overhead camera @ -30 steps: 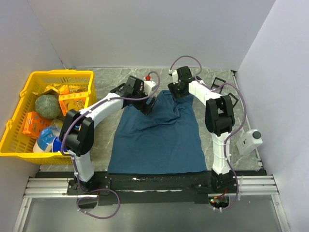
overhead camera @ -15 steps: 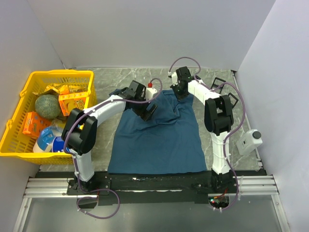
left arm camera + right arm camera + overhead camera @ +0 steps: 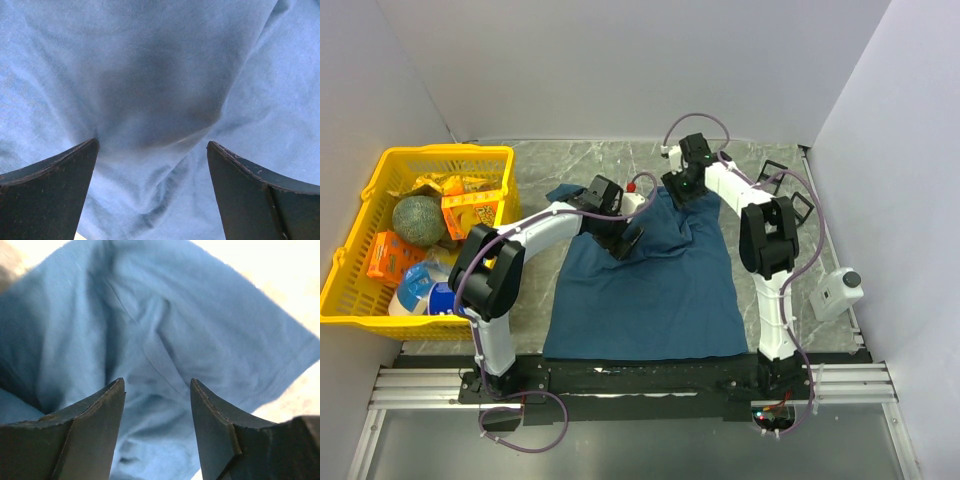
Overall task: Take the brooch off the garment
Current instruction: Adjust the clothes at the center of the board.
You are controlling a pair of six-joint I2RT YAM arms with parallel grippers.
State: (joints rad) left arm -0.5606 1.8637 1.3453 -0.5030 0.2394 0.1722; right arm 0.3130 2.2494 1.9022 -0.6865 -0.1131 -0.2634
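Note:
The garment (image 3: 650, 285) is a dark teal T-shirt spread on the marble table, rumpled at its far end. My left gripper (image 3: 625, 240) hangs over the shirt's upper left part. In the left wrist view that gripper (image 3: 152, 141) is open, with a soft fold of cloth (image 3: 165, 130) below the gap and nothing held. My right gripper (image 3: 680, 190) is at the shirt's far edge. In the right wrist view it (image 3: 156, 380) is open above creased cloth (image 3: 150, 340), with a hemmed sleeve edge (image 3: 295, 365) to the right. The brooch is hidden in every view.
A yellow basket (image 3: 355, 255) with a melon (image 3: 417, 220) and several packets stands at the left. Black frames (image 3: 775, 170) lie at the back right. A white device (image 3: 840, 290) sits by the right wall. Walls close in the back and both sides.
My left gripper has moved nearer and down over the shirt, uncovering a flap of cloth at the far left. My right gripper has shifted slightly left along the far edge.

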